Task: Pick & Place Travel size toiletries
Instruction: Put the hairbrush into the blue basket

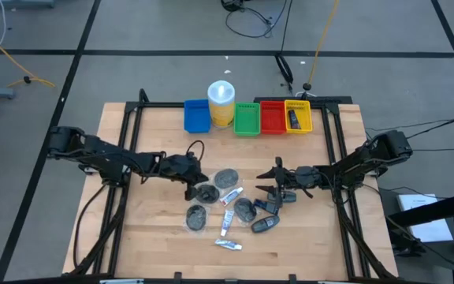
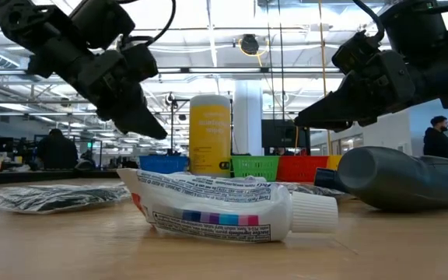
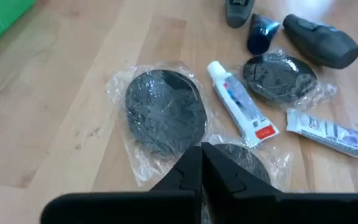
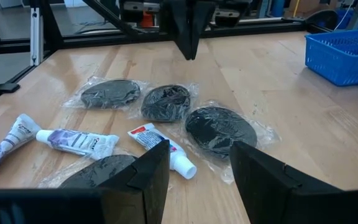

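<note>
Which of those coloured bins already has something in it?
The yellow bin, at the right end of the row, holds a dark oblong container. The blue, green and red bins look empty.

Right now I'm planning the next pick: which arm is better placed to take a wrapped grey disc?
Probably the left. The left gripper, fingers shut, hovers right over a wrapped grey disc. The right gripper, open, sits nearer the dark containers.

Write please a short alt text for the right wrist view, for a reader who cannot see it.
The right gripper, fingers open, hovers over a wooden table with four wrapped grey discs, three small tubes and a blue bin. The left gripper hangs opposite.
</note>
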{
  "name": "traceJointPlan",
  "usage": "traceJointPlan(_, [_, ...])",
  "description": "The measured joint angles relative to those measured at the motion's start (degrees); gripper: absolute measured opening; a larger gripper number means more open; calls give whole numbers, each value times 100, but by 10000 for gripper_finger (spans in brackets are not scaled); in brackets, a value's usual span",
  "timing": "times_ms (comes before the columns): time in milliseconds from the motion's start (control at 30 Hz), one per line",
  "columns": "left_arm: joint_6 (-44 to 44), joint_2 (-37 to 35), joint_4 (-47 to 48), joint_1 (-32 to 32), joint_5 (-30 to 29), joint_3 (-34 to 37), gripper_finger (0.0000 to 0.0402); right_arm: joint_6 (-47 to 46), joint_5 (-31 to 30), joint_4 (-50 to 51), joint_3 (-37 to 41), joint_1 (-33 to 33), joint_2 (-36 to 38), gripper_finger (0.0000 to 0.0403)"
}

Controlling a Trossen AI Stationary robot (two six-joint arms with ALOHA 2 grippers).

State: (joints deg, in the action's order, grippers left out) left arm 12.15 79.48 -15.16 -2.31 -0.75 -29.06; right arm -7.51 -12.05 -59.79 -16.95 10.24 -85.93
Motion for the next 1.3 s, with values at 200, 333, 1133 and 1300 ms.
traceJointPlan(200, [-304,307,-205,7,-17,3,84,-39,-7,-2,0,0,0,160])
traceJointPlan(333, [-298,662,-471,67,209,2,170,-39,-7,-13,0,0,0,160])
traceJointPlan(1133, [-351,1441,-968,331,1565,-11,10,-39,-9,2,0,0,0,160])
traceJointPlan(1300, [119,605,-394,323,1109,-13,2,-80,-8,4,0,0,0,160])
